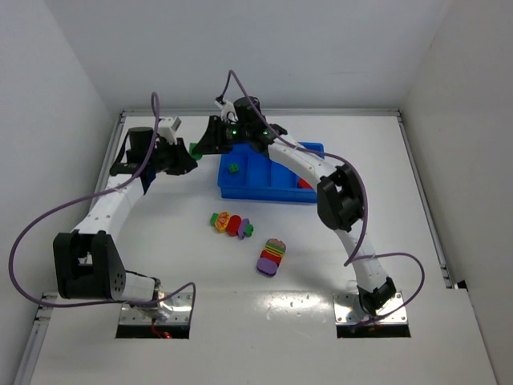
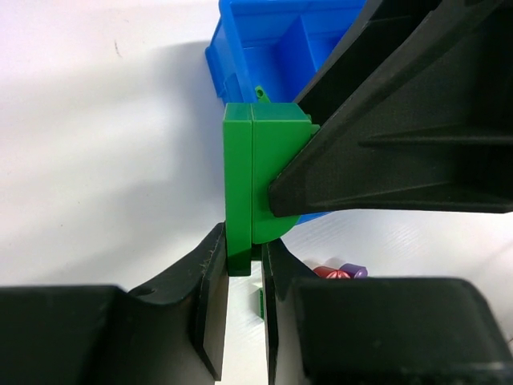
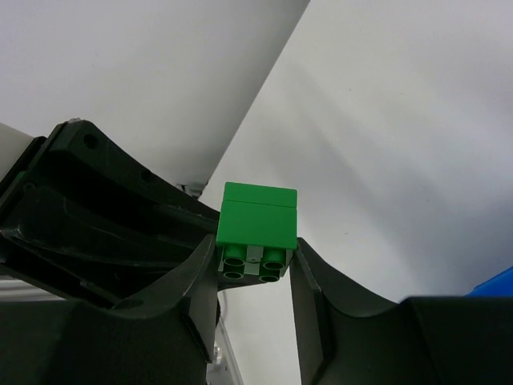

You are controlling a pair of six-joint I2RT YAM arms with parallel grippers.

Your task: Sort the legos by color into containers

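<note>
A green lego clump (image 1: 193, 148) of two stuck bricks hangs in the air just left of the blue tray (image 1: 240, 189). Both grippers hold it. In the left wrist view my left gripper (image 2: 244, 269) is shut on the lower end of the clump (image 2: 256, 184), and the right gripper's fingers (image 2: 385, 152) clamp it from the right. In the right wrist view my right gripper (image 3: 255, 265) is shut on the studded end of the clump (image 3: 258, 216). The tray holds a green lego (image 1: 233, 168) at its left and a red one (image 1: 304, 184) at its right.
Two multicoloured clumps lie on the table in front of the tray: one with yellow, red, purple and green (image 1: 231, 224), one purple, orange and red (image 1: 272, 256). White walls enclose the table on three sides. The tray's corner (image 2: 264, 56) shows behind the clump.
</note>
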